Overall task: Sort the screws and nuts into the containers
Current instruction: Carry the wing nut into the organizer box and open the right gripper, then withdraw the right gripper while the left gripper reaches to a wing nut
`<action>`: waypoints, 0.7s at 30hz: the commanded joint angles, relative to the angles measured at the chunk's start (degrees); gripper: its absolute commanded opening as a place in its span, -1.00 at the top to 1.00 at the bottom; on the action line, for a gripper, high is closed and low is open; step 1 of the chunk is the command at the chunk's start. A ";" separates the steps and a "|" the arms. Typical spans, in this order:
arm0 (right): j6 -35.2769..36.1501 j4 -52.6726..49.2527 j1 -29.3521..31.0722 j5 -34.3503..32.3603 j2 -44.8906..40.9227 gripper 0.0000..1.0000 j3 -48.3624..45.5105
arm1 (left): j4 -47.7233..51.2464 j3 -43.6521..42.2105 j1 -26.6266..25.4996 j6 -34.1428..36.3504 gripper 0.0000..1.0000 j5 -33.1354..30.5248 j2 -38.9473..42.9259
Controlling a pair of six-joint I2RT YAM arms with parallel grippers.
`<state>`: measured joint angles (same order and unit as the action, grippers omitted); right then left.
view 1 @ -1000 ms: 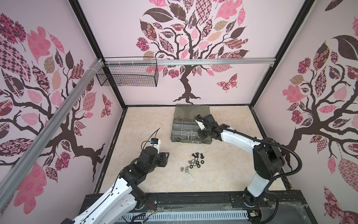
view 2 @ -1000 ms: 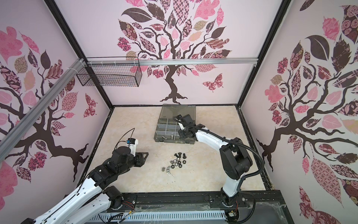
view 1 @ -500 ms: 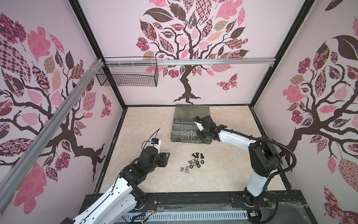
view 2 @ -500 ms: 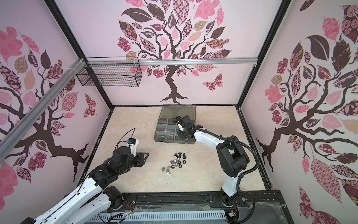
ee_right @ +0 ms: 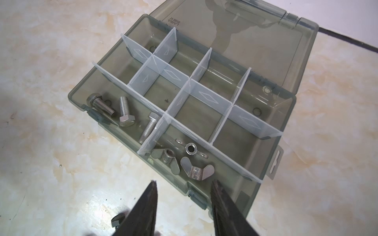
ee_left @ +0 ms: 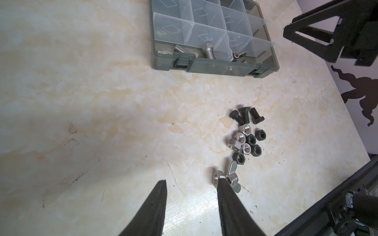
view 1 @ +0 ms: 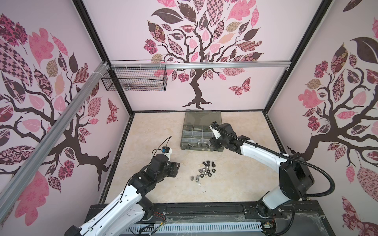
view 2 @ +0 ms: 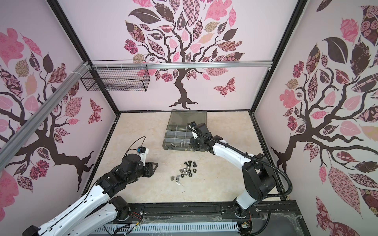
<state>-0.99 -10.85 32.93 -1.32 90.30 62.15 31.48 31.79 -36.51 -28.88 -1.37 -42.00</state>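
The silver hex-head screws [ee_right: 124, 112], three of them, lie in the near corner compartment of the grey-green plastic organizer case [ee_right: 76, 100]. Three silver wing nuts [ee_right: 184, 159] sit in the compartment next along. The right gripper [ee_right: 184, 182] hangs just above that second compartment, over the case's near wall. Its dark fingers [ee_right: 147, 208] are parted, with nothing between them and touching nothing I can make out.

The right arm stretches its white forearm diagonally from the near right of the bench, wrist tipped down.

On the cream marbled tabletop [ee_left: 102, 102], three black screws [ee_left: 246, 116] and a cluster of silver and black nuts [ee_left: 245, 143] lie loose, well short of the case. The left gripper [ee_left: 191, 180] hovers beside them, jaws spread and empty; the left arm is low, elbow bent.

Bare table lies broad to the left of the case and the pile. The smoky lid [ee_right: 255, 40] lies open toward the back wall.
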 commanded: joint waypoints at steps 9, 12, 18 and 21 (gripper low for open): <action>-3.27 1.18 -0.36 2.73 -2.67 0.08 -1.94 | 1.04 1.63 -2.19 2.77 0.14 -0.50 -2.53; -4.29 1.10 -0.88 2.95 -3.33 0.07 -2.69 | 0.56 3.01 -4.54 4.71 0.14 -1.74 -4.78; -7.91 -1.24 -2.15 3.25 -6.35 0.06 -3.74 | -1.50 5.56 -9.24 8.43 0.16 -1.34 -10.13; -8.86 -2.34 -2.25 1.44 -8.86 0.05 -5.51 | -2.84 5.94 -10.41 10.03 0.18 1.57 -13.29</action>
<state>-7.68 -11.49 31.00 1.50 85.80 57.32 30.68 35.18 -46.02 -21.91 -2.02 -53.28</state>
